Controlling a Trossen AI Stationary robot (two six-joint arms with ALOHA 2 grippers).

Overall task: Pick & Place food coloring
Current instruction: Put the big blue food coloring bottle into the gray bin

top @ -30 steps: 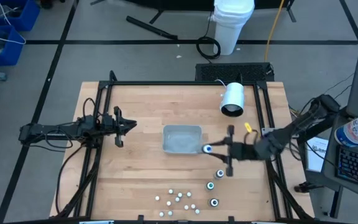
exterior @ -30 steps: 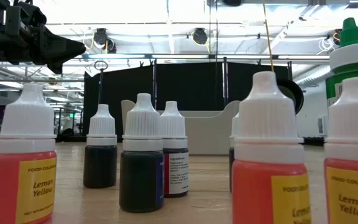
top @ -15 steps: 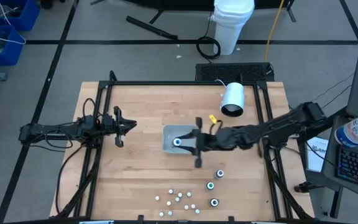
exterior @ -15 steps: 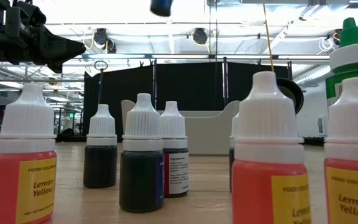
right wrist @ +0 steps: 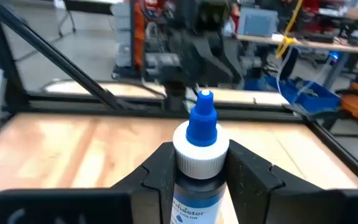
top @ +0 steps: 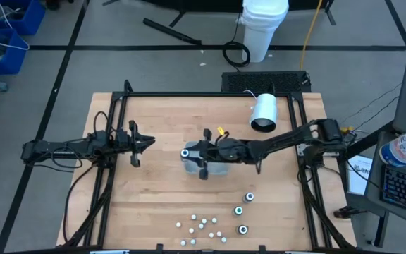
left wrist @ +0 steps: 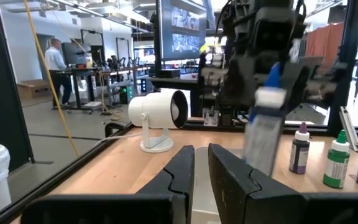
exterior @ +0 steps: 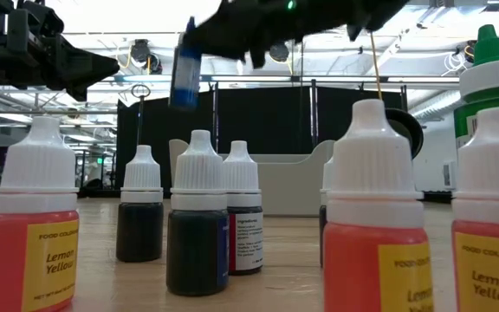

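My right gripper reaches in level from the table's right and is shut on a food coloring bottle with a white cap and blue tip. It holds the bottle above the left end of the grey tray. The low view shows this bottle hanging high over the table. More food coloring bottles stand near the front edge: three dark ones and several white-capped ones. My left gripper waits slightly open at the table's left, touching nothing. My right gripper pinches the bottle's body just under the white cap between its two fingers. The fingers lie level and come from the table's right. The bottle stands upright, tip up, lifted clear above the tray.
A large white cylinder lies on its side at the back right of the table. Black frame rails border the wooden top. Close to the low camera stand orange Lemon Yellow bottles and darker ones.
My right gripper has swung toward the table's left with the bottle, from beside the tray's right end to above its left end, sinking a little. The bottle stays upright and clear of the table.
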